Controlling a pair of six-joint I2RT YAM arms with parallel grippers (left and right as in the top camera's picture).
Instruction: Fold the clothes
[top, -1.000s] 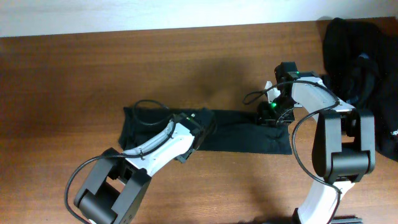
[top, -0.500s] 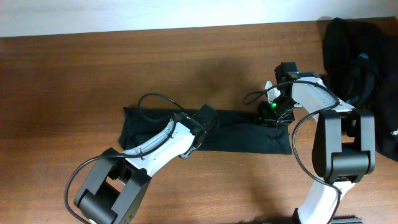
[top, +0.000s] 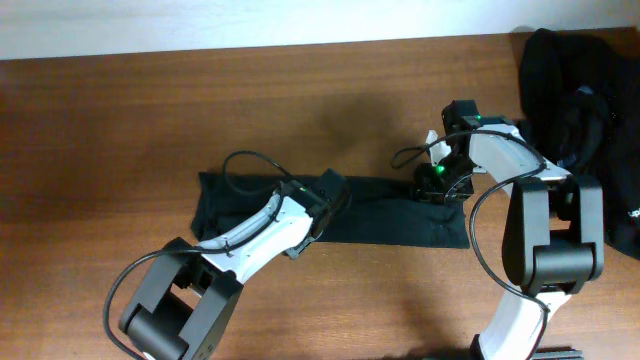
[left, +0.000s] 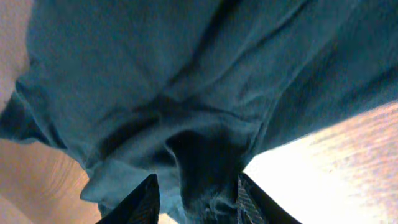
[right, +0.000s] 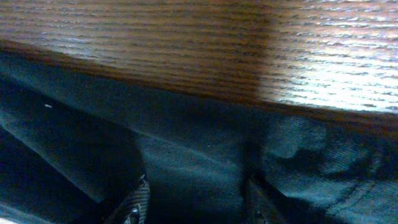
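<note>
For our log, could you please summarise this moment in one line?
left gripper: garment bunched between jaws | right gripper: open on garment

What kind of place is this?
Probably a robot lab or test room, not a home: a robot's left arm and right arm work at a wooden table, with one black garment spread flat and a heap of black clothes waiting beside.
</note>
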